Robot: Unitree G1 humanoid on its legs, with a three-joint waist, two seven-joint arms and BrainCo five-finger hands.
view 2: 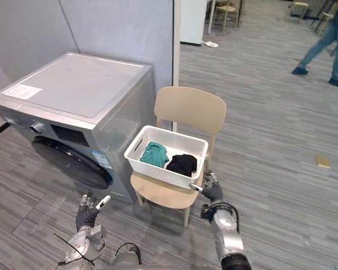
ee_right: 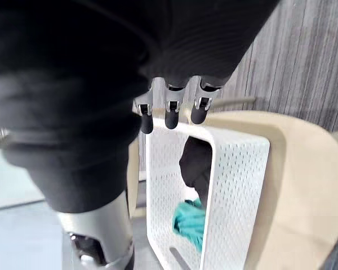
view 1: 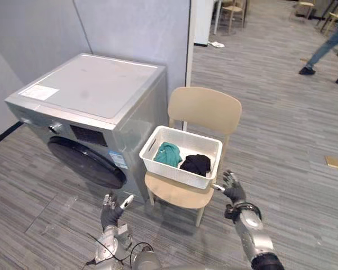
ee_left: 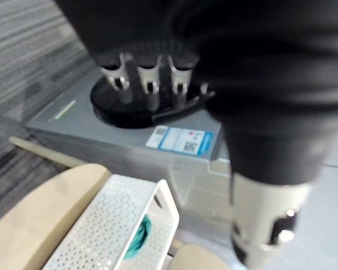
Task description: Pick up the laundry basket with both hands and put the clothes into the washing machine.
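Observation:
A white perforated laundry basket (view 1: 180, 157) rests on the seat of a beige chair (view 1: 205, 109). Inside lie a teal garment (view 1: 168, 154) and a black garment (view 1: 195, 164). To its left stands a grey washing machine (view 1: 90, 95) with its round dark door (view 1: 85, 162) closed. My right hand (view 1: 232, 190) hovers open just off the basket's right front corner, not touching it. My left hand (view 1: 110, 209) is open low down in front of the machine, left of the chair. The right wrist view has the basket (ee_right: 231, 185) just past the fingers (ee_right: 169, 115).
A grey partition wall (view 1: 129, 28) rises behind the machine and chair. A person's legs (view 1: 327, 45) are at the far right. More chairs (view 1: 232, 12) stand at the back. A small tan object (view 1: 332, 162) lies on the floor to the right.

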